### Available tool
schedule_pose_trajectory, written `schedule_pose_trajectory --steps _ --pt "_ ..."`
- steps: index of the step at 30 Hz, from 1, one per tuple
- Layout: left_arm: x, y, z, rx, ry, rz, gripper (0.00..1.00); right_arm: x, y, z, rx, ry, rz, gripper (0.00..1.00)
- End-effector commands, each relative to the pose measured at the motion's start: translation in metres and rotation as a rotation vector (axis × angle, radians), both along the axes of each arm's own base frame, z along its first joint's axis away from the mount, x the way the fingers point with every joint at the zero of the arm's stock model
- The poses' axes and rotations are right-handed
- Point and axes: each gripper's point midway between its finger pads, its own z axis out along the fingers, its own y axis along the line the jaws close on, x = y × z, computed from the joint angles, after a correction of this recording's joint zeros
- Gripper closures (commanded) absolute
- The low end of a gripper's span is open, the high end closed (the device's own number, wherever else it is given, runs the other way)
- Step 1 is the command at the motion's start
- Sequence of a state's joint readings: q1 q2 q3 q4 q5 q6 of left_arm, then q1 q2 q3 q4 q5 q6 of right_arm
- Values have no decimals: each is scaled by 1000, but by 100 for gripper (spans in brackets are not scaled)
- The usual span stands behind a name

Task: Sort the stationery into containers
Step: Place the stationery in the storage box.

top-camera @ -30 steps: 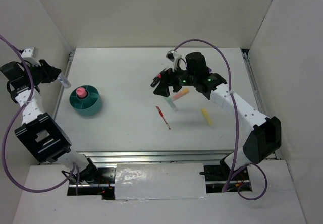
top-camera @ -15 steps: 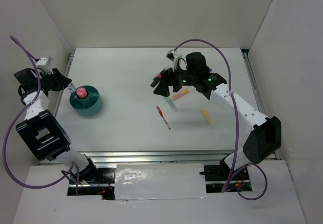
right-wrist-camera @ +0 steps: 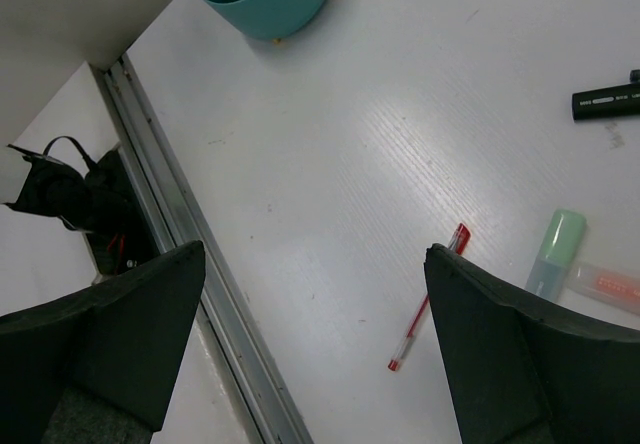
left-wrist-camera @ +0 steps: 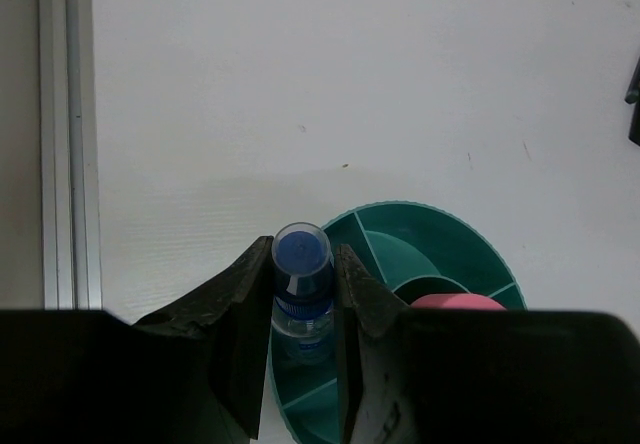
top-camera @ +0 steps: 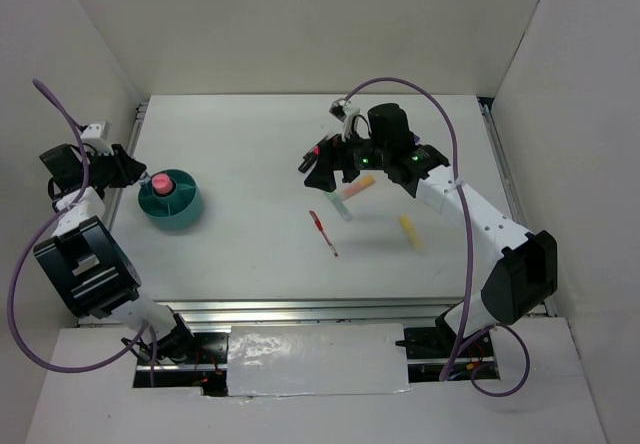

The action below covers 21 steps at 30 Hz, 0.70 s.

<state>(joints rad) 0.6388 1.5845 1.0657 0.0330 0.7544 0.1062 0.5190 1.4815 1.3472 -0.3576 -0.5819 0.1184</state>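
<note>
Wht table, plain wht walls

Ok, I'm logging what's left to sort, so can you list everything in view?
teal cup: 1, teal, table's left side
pink highlighter: 1, pink, in the cup
blue-capped tube: 1, clear, over the cup
red pen: 1, red, table centre
green highlighter: 1, pastel green, beside the orange one
orange highlighter: 1, orange, centre
yellow highlighter: 1, yellow, right of the pen
dark markers: 2, black, far centre
table: 1, white
left gripper: shut on the tube
right gripper: open, above the centre
</note>
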Motion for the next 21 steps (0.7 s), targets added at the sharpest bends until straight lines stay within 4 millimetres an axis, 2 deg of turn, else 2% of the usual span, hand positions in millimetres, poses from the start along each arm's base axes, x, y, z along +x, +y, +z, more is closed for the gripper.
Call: schedule_pose_trajectory --steps 1,12,15,17,18,19,20,21 --pt "10 -1 31 105 -127 -23 69 8 2 3 15 -36 -7 4" --pt "20 -9 30 121 -135 -22 63 9 1 -4 1 -28 -11 3" --pt "19 -7 29 115 -121 -12 53 8 2 -4 -1 -31 -8 3" --pt "18 -8 30 119 -118 -20 42 9 2 -5 -4 -27 -10 3" --pt "17 -9 29 112 -109 -25 42 9 1 -5 -4 -27 -11 3" --pt "16 -12 29 106 -110 -36 31 9 2 -5 -5 -26 -10 3" --pt "14 -13 33 107 -116 -38 30 9 2 -6 -7 -26 -10 3" --pt "14 -13 36 106 -122 -40 24 10 2 -6 -7 -25 -12 3"
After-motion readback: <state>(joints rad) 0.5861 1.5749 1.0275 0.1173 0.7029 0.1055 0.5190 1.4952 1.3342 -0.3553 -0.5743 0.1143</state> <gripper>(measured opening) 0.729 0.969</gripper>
